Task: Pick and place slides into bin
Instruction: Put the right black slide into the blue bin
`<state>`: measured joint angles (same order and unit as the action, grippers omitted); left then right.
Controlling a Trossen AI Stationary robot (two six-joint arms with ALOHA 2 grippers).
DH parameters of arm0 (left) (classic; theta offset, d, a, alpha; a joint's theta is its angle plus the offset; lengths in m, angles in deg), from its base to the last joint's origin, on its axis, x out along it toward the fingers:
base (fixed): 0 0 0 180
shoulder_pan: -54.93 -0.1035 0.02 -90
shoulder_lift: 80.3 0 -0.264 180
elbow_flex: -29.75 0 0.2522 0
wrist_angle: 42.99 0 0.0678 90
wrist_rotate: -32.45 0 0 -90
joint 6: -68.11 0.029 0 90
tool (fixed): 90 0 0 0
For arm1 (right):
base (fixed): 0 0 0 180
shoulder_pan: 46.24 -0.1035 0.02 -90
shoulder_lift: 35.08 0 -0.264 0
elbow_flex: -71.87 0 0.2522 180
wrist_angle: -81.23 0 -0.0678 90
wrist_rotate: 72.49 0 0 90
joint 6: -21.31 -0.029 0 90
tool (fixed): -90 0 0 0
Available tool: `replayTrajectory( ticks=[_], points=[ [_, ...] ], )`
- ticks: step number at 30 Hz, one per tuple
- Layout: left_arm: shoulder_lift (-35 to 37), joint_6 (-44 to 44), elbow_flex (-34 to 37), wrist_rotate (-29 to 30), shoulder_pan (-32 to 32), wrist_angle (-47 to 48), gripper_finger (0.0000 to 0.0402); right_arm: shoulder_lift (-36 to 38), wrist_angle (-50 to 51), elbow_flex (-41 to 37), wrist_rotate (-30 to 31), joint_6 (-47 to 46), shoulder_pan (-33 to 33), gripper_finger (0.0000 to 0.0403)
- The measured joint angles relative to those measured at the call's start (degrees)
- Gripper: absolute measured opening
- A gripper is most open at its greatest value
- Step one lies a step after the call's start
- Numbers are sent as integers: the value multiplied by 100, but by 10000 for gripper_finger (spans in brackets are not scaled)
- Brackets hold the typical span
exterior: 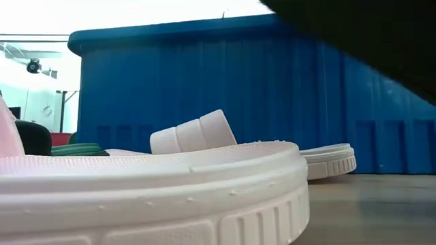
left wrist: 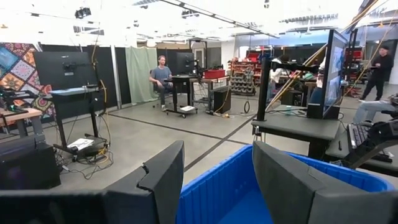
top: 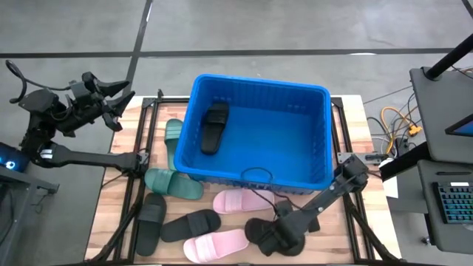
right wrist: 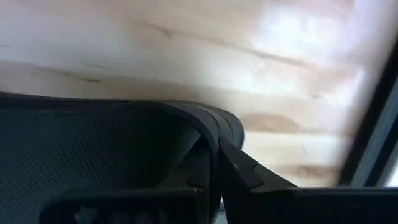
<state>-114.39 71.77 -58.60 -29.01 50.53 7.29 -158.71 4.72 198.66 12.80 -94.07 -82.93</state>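
The blue bin (top: 325, 140) stands mid-table with one black slide (top: 214, 125) lying on its floor. My right gripper (top: 267, 235) is down at the near edge, shut on another black slide (top: 255, 227), which fills the right wrist view (right wrist: 93, 155). Loose on the table lie two pink slides (top: 244, 201) (top: 216, 245), two black slides (top: 151, 220) (top: 191, 224) and two green slides (top: 174, 183) (top: 173, 133). My left gripper (top: 118, 100) is open and empty, raised beyond the table's far left corner; past its fingers the bin's rim shows (left wrist: 214, 174). My right gripper has the black slide by the edge of its sole. One finger (right wrist: 249, 177) lies against the sole's outer side; the slide hides the other. The fingers slant down from the table's right side. Whether the slide is off the table, I cannot tell.
The bin takes up the table's middle and far part. The slides crowd the near left strip in front of the bin. In the low view a pink slide (exterior: 150, 190) lies right at the camera. People and desks stand in the room behind (left wrist: 163, 78).
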Motion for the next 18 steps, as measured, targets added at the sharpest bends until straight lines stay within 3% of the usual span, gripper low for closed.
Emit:
replayTrajectory(
  ticks=[12, 18],
  points=[
    [-4, -26, 0, 2, 0, -4, 176, 719, 31, 813, 1379, 1291, 7, 11],
    [-23, -35, 0, 2, -2, -12, 176, 806, -46, 1536, 2618, 2206, 14, 11]
  ],
)
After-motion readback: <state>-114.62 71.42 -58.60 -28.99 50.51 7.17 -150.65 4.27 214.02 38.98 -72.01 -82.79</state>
